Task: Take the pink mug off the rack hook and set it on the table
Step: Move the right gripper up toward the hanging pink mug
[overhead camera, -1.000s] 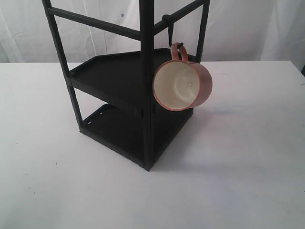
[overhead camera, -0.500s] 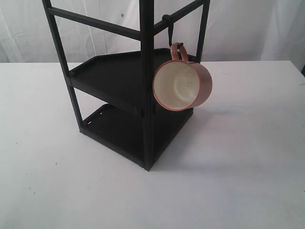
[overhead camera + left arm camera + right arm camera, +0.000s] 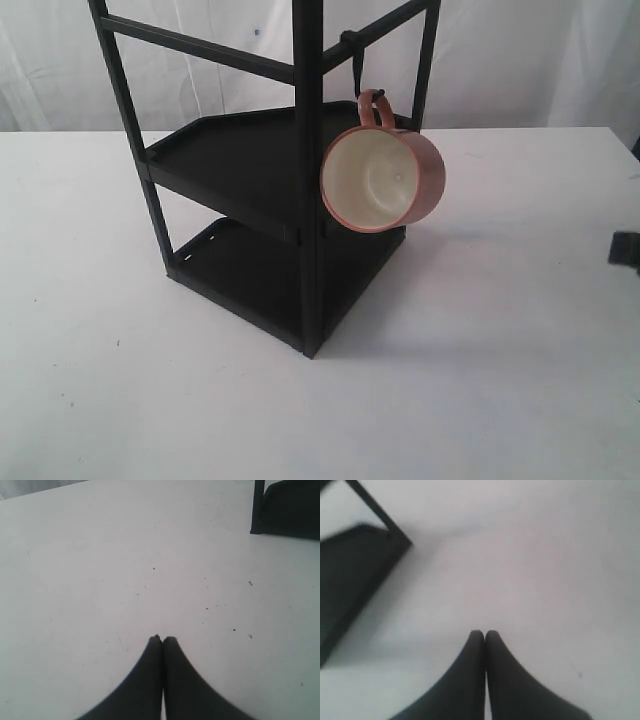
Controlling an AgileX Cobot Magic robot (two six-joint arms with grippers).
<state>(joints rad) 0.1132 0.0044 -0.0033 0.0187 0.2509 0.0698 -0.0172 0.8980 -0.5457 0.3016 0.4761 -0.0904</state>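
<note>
At the right claw (image 3: 485, 632), both fingers lie pressed together with nothing between them, above bare tabletop (image 3: 545, 570) near a corner of the rack (image 3: 350, 565). The left claw (image 3: 162, 639) is likewise closed and empty, with a rack foot well apart from it. Neither claw is near the pink mug (image 3: 385, 180). The mug hangs by its loop handle from the rack hook (image 3: 357, 70) below the top bar, mouth toward the exterior camera and body clear of the tabletop. A dark shape (image 3: 625, 250) at that view's right edge is probably the right arm, which is the mug's side.

Step in hand, as judged: approach.

1. Part the fingers before reaching the mug.
2. Grip the wall at the rim, one finger inside and one outside, away from the handle.
3. Raise the mug until the handle clears the hook tip, then draw it away. A sideways pull first may drag the rack.
4. Lower it upright onto open tabletop.
</note>
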